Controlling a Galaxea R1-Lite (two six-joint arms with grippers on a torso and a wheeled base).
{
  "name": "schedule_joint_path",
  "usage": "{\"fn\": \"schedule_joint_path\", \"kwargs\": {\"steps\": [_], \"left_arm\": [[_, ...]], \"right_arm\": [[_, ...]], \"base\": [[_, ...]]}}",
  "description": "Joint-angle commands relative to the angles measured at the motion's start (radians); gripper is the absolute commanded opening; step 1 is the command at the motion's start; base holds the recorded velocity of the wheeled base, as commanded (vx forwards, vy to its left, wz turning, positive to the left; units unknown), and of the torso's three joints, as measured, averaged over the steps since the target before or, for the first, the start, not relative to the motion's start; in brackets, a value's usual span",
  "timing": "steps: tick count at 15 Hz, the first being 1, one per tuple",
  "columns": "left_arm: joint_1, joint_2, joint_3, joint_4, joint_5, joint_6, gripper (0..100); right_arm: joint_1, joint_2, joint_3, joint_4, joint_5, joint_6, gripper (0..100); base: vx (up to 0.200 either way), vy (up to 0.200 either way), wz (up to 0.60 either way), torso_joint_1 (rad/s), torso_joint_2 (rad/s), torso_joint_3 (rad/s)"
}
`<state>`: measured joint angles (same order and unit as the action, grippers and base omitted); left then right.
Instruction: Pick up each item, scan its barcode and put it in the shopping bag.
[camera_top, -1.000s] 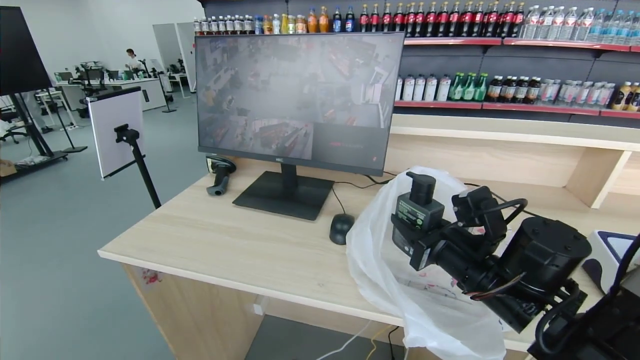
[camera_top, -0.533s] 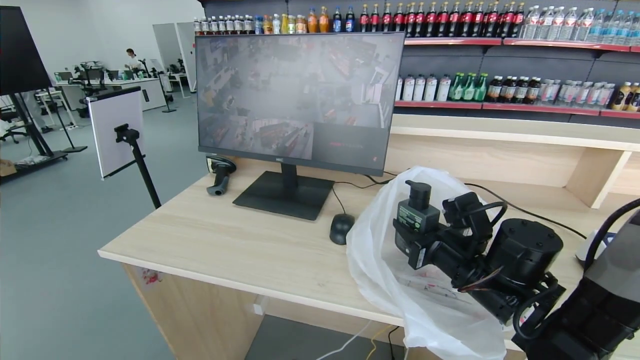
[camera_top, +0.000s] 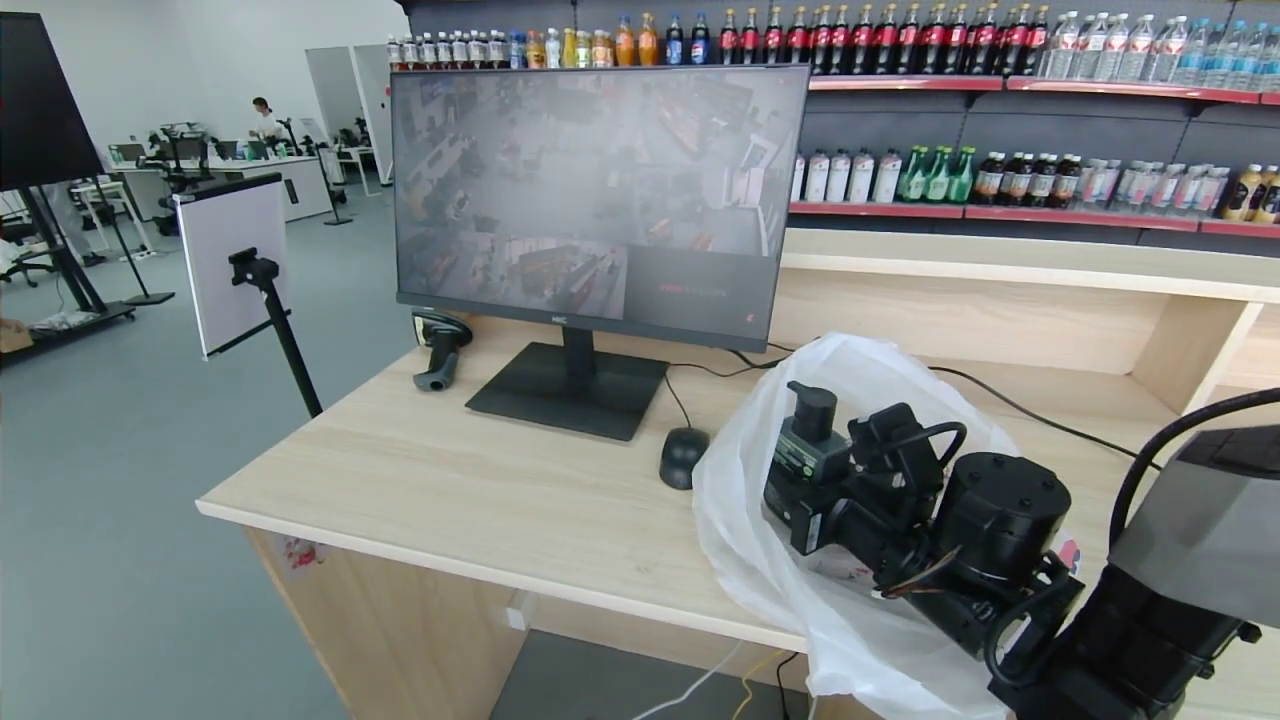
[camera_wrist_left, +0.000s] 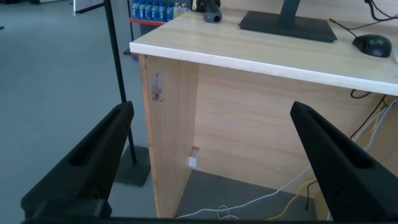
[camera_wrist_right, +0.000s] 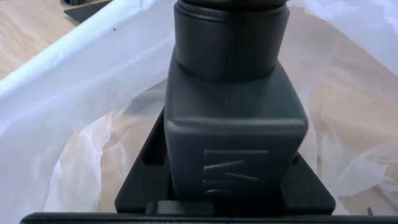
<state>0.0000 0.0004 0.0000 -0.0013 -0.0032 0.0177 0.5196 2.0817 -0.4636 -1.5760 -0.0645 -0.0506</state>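
Nearly upright, cap uppermost: dark bottle (camera_top: 806, 452) in right hand (camera_top: 828, 505), inside bag (camera_top: 757, 565)

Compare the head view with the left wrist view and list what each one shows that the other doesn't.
Head view adds: the monitor screen, the drink shelves, and the shopping bag with the right claw holding a dark bottle in its open mouth. Left wrist view adds: the open left claw, the side panel of the counter and the cables under it. Both: the counter top, the barcode scanner, the monitor base and the mouse.
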Motion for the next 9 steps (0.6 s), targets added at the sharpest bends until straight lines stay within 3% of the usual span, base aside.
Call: {"fn": "schedule_joint_path", "kwargs": {"steps": [1,7,8,9], "left_arm": [[0.000,0.000,0.000,0.000,0.000,0.001,100],[0.000,0.000,0.000,0.000,0.000,0.001,100],[0.000,0.000,0.000,0.000,0.000,-0.001,100],[0.000,0.000,0.000,0.000,0.000,-0.002,100]], "right_arm": [[0.004,0.026,0.003,0.005,0.000,-0.002,0],[0.005,0.040,0.008,0.005,0.000,-0.002,0],[0.005,0.040,0.008,0.005,0.000,-0.002,100],[0.004,0.037,0.010,0.005,0.000,0.000,100]], "base": [[0.000,0.000,0.00,0.000,0.00,0.000],[0.000,0.000,0.00,0.000,0.00,0.000],[0.000,0.000,0.00,0.000,0.00,0.000],[0.000,0.000,0.00,0.000,0.00,0.000]]}}
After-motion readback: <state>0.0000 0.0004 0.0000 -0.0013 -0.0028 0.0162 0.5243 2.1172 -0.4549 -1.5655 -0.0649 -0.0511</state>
